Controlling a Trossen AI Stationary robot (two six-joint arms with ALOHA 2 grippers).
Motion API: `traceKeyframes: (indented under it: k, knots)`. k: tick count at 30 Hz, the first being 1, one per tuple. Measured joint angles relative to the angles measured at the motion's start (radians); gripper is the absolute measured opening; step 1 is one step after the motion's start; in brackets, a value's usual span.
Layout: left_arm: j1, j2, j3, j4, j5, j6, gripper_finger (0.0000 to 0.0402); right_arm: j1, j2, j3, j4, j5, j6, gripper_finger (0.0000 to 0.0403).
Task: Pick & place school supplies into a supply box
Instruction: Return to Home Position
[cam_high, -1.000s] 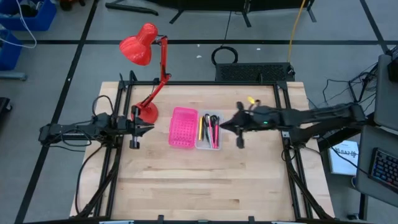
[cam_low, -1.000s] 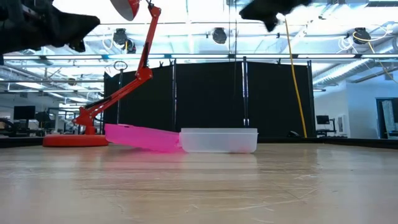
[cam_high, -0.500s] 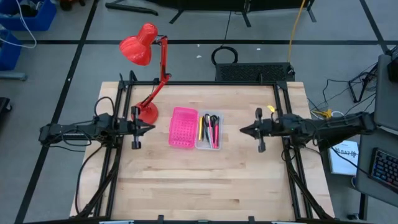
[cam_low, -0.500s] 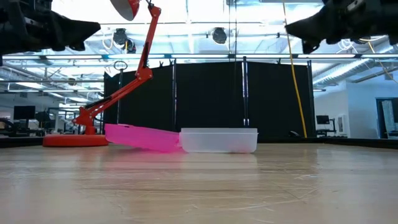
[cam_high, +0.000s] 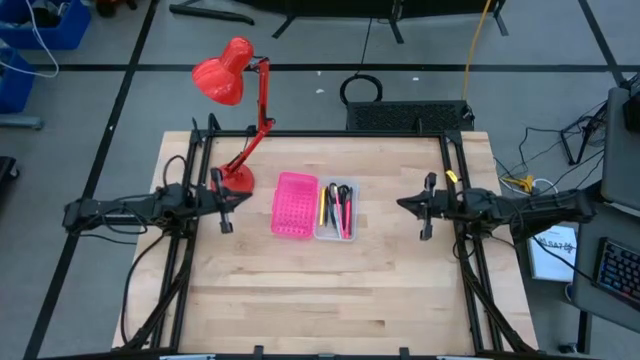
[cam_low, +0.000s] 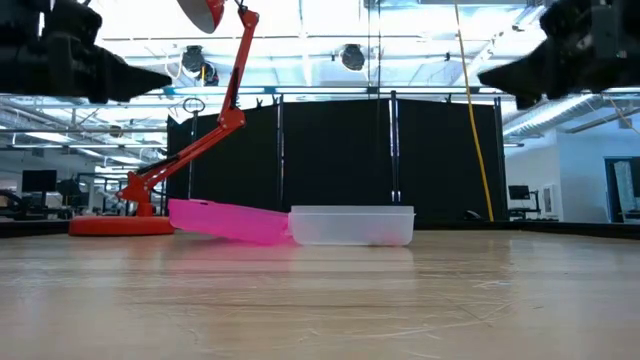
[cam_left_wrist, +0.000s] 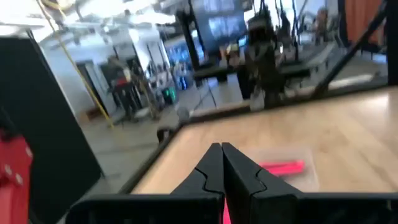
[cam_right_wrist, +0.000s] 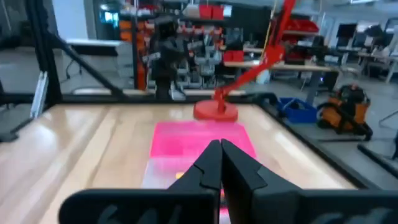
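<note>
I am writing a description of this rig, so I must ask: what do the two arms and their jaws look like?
The left arm and the right arm are slim, dark, jointed tubes, with thin black cables looping beside them. The right arm carries a small yellow tag near its wrist. The jaws are matte black and angular, and they taper to a point.
</note>
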Motion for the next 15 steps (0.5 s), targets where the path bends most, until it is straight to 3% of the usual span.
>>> traceKeyframes:
  k: [12, 15]
  knots:
    - [-0.097, -0.051, 0.000, -0.066, 0.066, 0.024, 0.0001, 0.110, -0.319, -0.136, -0.100, 0.092, -0.067, 0.0000]
    - [-0.109, -0.076, 0.000, -0.109, 0.117, 0.027, 0.0001, 0.110, -0.313, -0.150, -0.112, 0.064, -0.064, 0.0000]
